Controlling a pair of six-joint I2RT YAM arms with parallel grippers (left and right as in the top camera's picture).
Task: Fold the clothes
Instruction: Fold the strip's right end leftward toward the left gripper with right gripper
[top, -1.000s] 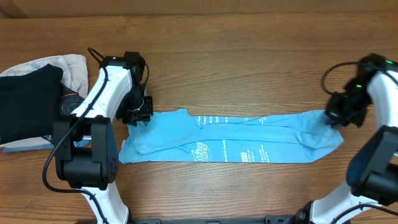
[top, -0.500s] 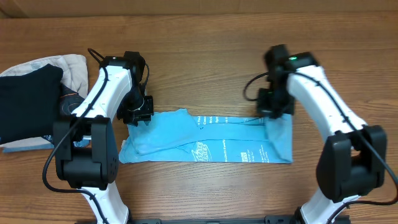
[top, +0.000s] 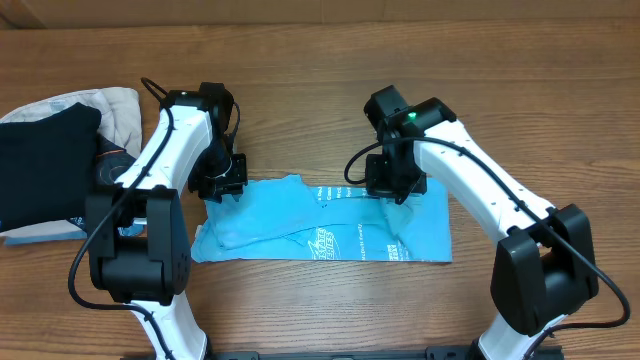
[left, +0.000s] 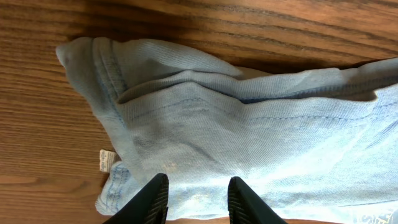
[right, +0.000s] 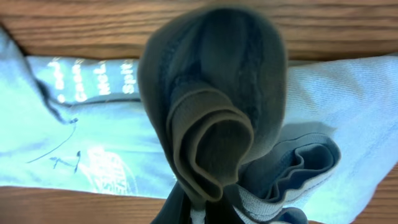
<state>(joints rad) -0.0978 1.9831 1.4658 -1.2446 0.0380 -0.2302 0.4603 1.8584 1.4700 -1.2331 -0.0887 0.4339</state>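
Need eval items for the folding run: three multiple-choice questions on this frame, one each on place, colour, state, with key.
1. Where does the black folded garment lie? A) far left of the table B) far right C) front centre
2. What colour is the T-shirt? A) red B) light blue C) green
3. How is the right gripper? A) open over bare wood B) out of view C) shut on the T-shirt's end, above its middle
Key: 1 A, at the overhead view's left edge; 2 B, blue in all views; 3 C, wrist view shows bunched cloth gripped.
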